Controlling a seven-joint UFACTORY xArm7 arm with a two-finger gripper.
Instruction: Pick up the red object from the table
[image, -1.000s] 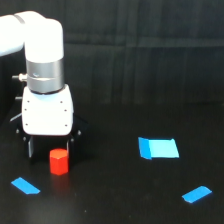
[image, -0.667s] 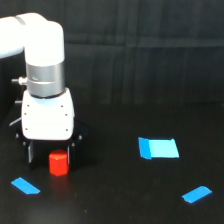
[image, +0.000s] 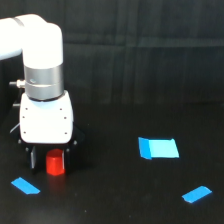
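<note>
- Pincer (image: 50, 159) under the white arm head, low over the table (image: 120, 200); fingers apart, straddling the red block (image: 55, 164).
- Red block upright on the table, between the fingers; contact impossible to tell.
- Blue tape strip (image: 25, 185) near the block; blue rectangle (image: 158, 148) well apart.

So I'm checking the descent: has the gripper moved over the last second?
Yes. The gripper has come down and slightly toward the exterior view's left, judged against the larger blue rectangle, and now straddles the red object.
</note>
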